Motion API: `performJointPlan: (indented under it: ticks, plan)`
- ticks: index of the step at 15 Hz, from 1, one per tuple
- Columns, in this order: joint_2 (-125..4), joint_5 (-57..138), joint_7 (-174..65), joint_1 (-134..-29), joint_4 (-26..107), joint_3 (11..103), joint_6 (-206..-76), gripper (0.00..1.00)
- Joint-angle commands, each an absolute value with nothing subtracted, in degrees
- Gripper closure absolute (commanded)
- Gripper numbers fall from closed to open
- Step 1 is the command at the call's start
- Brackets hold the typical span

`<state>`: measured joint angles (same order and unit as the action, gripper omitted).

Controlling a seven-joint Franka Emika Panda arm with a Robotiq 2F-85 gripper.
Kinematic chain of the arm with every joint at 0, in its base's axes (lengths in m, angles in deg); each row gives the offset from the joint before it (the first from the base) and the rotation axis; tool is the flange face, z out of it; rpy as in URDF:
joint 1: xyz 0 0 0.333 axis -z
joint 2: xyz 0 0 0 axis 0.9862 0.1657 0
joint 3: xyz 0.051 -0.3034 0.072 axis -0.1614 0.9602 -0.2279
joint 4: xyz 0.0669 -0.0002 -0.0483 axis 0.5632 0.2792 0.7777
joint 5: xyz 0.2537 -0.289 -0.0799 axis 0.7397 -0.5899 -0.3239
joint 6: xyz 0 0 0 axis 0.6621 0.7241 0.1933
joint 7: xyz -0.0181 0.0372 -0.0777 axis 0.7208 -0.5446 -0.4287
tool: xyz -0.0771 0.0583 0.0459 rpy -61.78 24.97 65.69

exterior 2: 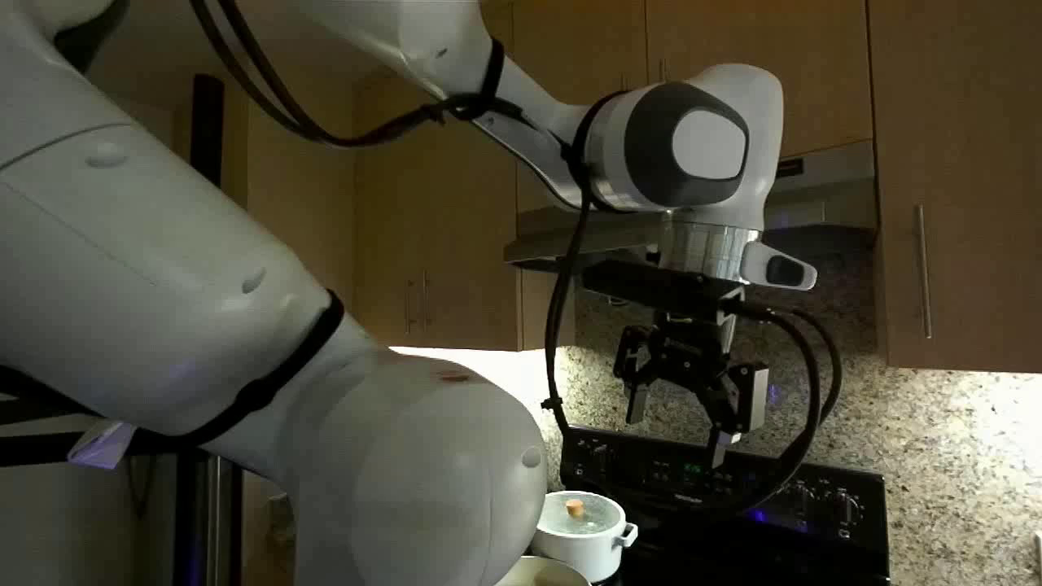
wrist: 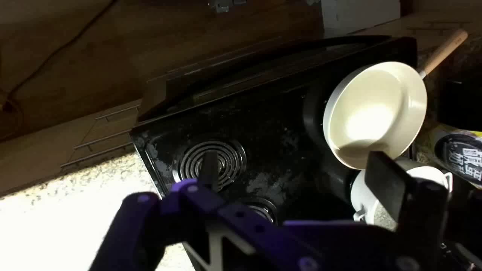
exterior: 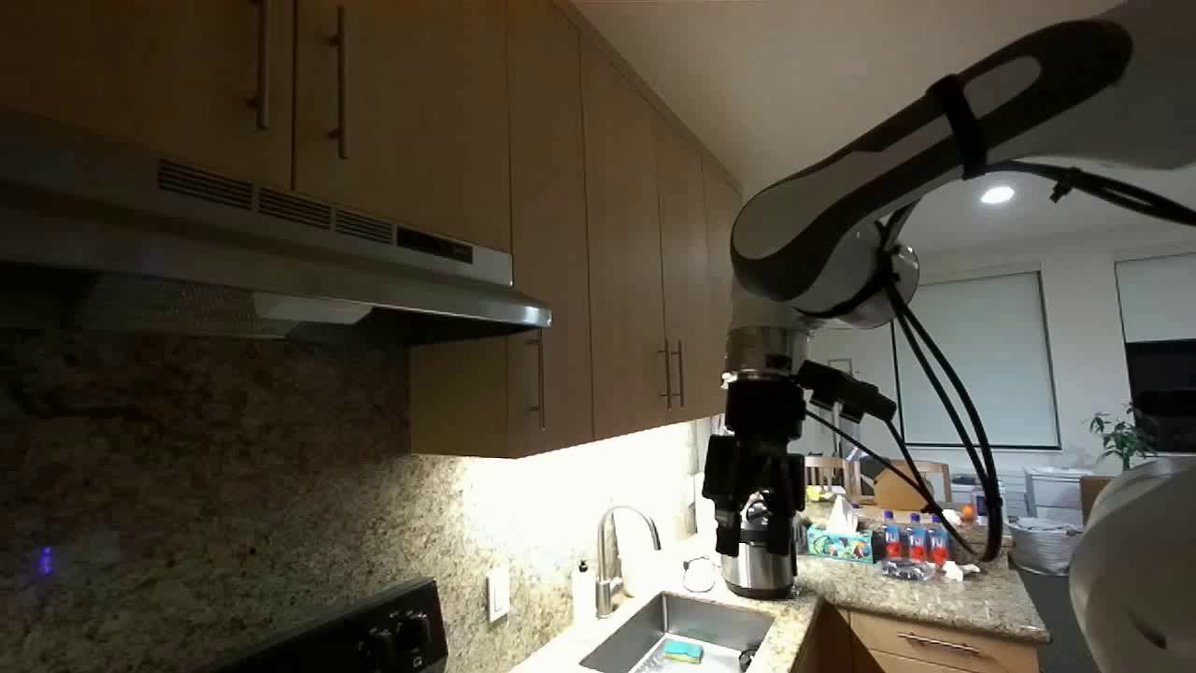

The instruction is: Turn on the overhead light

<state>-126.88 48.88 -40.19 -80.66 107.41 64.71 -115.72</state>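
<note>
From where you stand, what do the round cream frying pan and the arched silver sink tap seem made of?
The round cream frying pan looks glossy and coated, perhaps ceramic: a bright highlight shows inside; the core is hidden. The arched silver sink tap looks metal, probably brushed steel, from its soft grey sheen.

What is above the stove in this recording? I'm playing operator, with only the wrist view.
Observer: A range hood, mounted under wooden cabinets; it shows in both exterior views.
Operator: Anything lit overhead?
Observer: Yes, a ceiling light glows in an exterior view.
Operator: Anything lit lower down?
Observer: A green readout on a black control panel in an exterior view, too small to read.
</note>
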Motion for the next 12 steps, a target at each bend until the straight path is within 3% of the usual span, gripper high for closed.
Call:
performJointPlan:
  ticks: [1,12]
  plan:
    - [-126.61,49.62,-39.47,-79.62,107.73,63.78,-115.53,0.0]
    - [-126.75,50.15,-39.18,-80.0,107.74,63.67,-117.47,0.0]
